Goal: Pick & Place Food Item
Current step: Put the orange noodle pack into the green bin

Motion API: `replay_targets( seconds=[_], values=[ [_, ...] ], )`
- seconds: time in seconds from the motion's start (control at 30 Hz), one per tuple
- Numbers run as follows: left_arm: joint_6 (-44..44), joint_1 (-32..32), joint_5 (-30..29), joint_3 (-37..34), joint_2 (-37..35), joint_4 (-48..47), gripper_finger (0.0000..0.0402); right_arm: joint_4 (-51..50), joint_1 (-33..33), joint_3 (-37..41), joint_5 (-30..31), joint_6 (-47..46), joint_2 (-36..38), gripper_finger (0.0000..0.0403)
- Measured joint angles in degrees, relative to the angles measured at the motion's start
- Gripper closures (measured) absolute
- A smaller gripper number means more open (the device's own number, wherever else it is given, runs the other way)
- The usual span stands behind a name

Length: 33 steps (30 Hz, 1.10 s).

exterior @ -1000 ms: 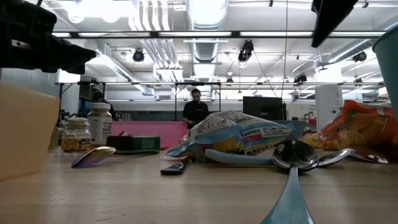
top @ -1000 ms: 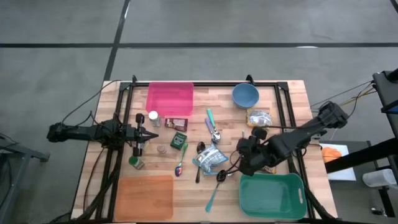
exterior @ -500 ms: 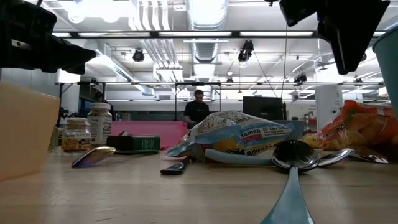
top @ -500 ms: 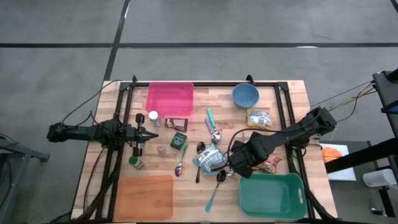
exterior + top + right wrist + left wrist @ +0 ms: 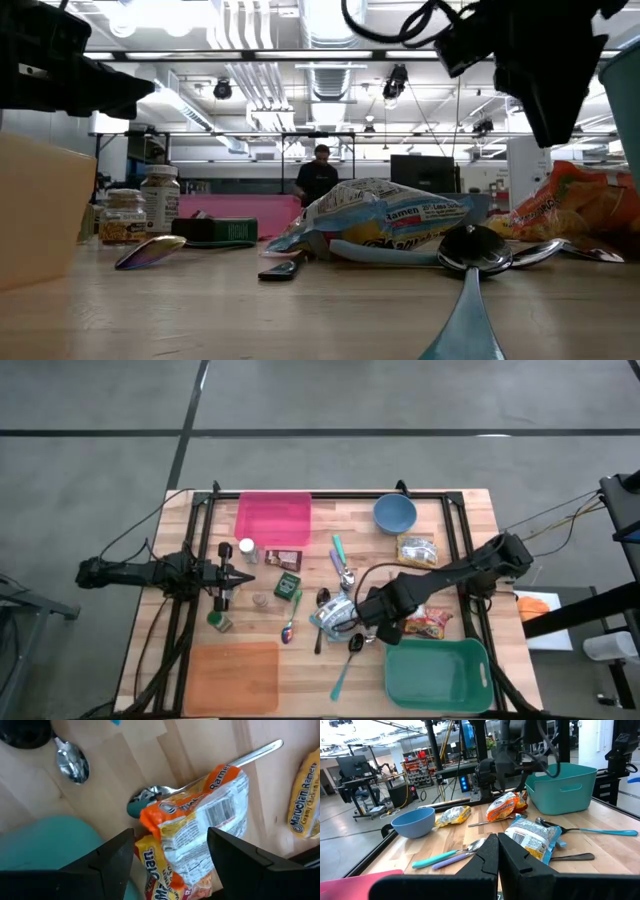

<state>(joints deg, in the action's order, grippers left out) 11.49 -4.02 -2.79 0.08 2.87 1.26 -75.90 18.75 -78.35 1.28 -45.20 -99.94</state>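
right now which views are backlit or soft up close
Low view: bright ceiling lights leave the right gripper a dark silhouette, and the near teal spoon handle is blurred. Left wrist view: the left gripper looks soft against the bright room.

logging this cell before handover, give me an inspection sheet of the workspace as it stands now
surface: wooden table, black frame rails.
job's things: orange ramen pack beside teal bin; blue ramen pack mid-table; yellow ramen pack near blue bowl.
clutter: spoons, jars, pink bin, orange bin.
grippers: right gripper open above orange ramen pack, holding nothing; left gripper shut, waiting at left.
cables: black cable looping over right arm.
surroundings: person standing far behind.
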Motion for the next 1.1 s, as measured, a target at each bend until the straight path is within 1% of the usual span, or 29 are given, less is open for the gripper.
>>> replay_targets(
  seconds=[0.1, 0.3, 0.47, 0.63, 0.93, 1.1],
  values=[
    [0.0, 0.0, 0.02, 0.0, -0.02, 0.0, 0.0401, 0.31, -1.27, 0.05, -0.66, 2.37, -0.04, 0.0154],
    [0.0, 0.0, 0.01, 0.0, -0.02, 0.02, 0.0401, 0.42, -4.1, 0.44, -4.47, 5.26, -0.44, 0.0154],
    [0.0, 0.0, 0.02, 0.0, -0.01, 0.01, 0.0401, 1.77, -5.38, 2.51, -7.62, 6.22, -0.46, 0.0154],
    [0.0, 0.01, 0.0, 0.0, 0.0, 0.0, 0.0401, 1.78, -5.47, 3.37, -7.94, 6.02, -1.54, 0.0154],
    [0.0, 0.0, 0.0, 0.0, 0.0, 0.0, 0.0401, 0.71, -5.42, 0.68, -7.49, 7.41, -2.61, 0.0154],
    [0.0, 0.01, 0.01, 0.0, 0.0, 0.01, 0.0401, 0.74, -5.27, 0.49, -7.32, 8.3, -2.81, 0.0154]
  ],
)
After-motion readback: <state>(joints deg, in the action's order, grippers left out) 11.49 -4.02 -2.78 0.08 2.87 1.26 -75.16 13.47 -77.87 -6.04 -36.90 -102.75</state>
